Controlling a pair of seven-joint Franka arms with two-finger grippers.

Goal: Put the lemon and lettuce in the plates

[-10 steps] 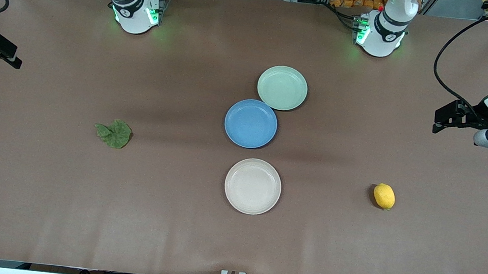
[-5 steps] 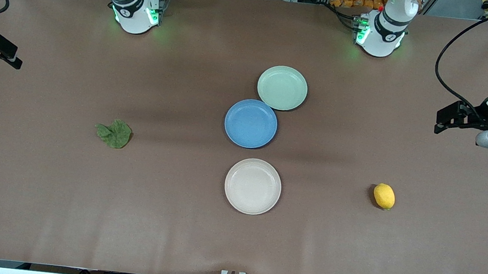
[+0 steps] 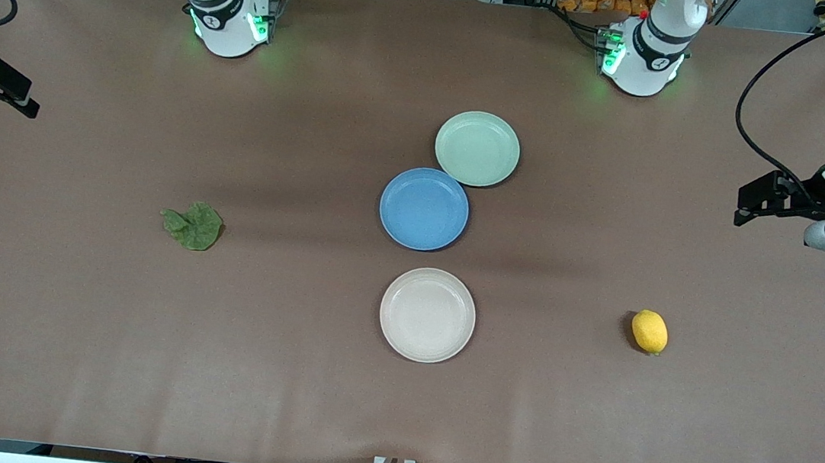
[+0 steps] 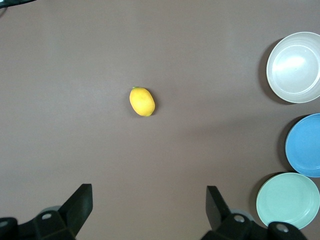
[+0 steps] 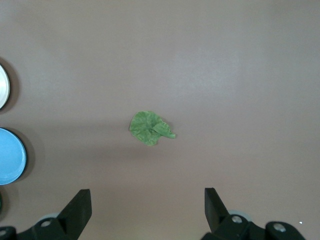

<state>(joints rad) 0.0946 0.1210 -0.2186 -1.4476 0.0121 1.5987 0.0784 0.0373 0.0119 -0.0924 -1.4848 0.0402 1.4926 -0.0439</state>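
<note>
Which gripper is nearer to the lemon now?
Left. The left gripper hangs open at the lemon's end of the table; the right gripper, also open, is at the lettuce's end.

Changes recorded:

- Left claw (image 3: pixel 743 209): shifted slightly toward the left arm's end of the desk (image 3: pixel 393 413), edging outward; its white wrist housing drew a little farther toward that edge of the front view. Fingers wide apart throughout, nothing held.
- Right claw (image 3: pixel 27 107): crept a trace inward over the desk from the right arm's end and dipped marginally. Fingers likewise spread, nothing held.
</note>
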